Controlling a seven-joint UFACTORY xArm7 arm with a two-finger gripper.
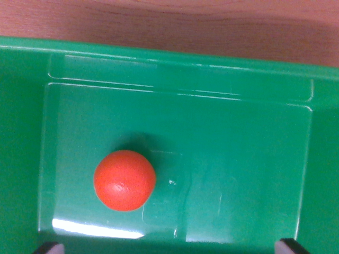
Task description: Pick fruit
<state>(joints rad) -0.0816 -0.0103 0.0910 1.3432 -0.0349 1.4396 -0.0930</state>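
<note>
Wrist view looks straight down into a green bin (175,69), whose far rim runs across the upper part of the picture with a strip of brown wooden desk (169,21) beyond it. On the bin's flat floor sits one orange fruit (125,180), left of the floor's centre and nearer the bin's near edge than its far wall. It touches no wall; the near wall is the closest, and the right wall is well apart from it.

As the fruit is round, it has no long axis to speak of and no clear heading. A small pale dimple shows on its upper face, slightly below the middle, so that mark faces up toward the camera; whether it is the stem end cannot be made out.

Of the claw (172,247) only two dark fingertips (48,247) show, one at each bottom corner of the picture, both cut off by the lower edge. They stand far apart, spread wide, with nothing between them; the fruit lies free on the floor beyond them. A bright glare streak along the floor's near edge washes out the surface there, and the bin's side rims run out of frame.
</note>
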